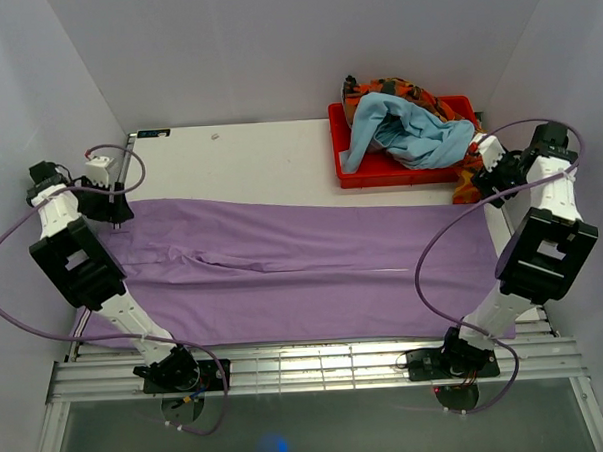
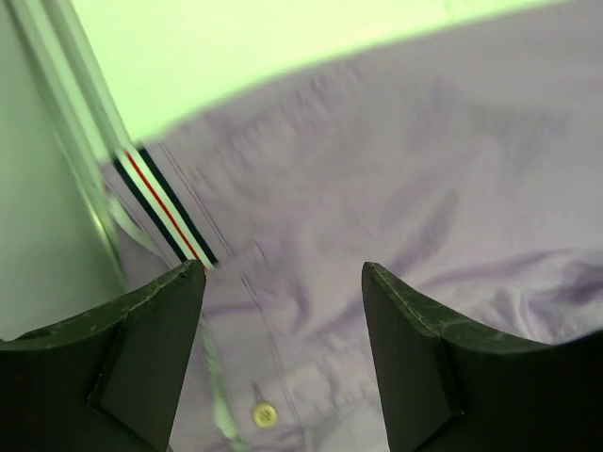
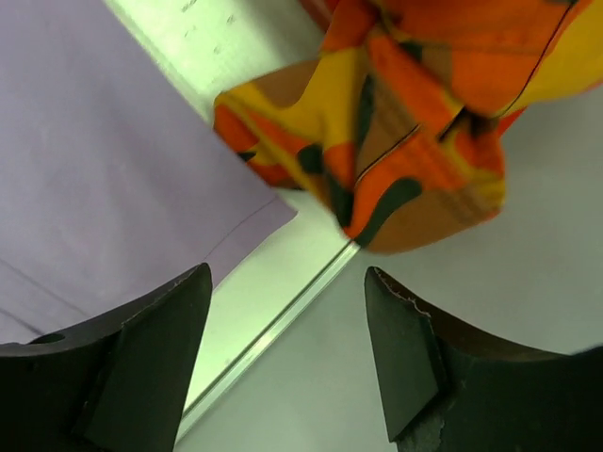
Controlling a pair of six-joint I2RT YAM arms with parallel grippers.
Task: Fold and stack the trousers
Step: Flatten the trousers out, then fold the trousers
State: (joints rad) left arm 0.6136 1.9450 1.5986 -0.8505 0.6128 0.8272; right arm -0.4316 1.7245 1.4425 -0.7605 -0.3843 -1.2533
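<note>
The lilac trousers lie spread flat across almost the whole width of the table. Their striped waistband is at the left end, with a small pale button nearby. My left gripper hovers over that waistband corner, open, with only flat cloth showing between its fingers. My right gripper is at the far right end, open and holding nothing. It stands over the table's edge, just past the trousers' leg-end corner.
A red tray at the back right holds a crumpled light blue garment and an orange patterned cloth that spills over toward my right gripper. White walls close in on both sides. A metal rail runs along the near edge.
</note>
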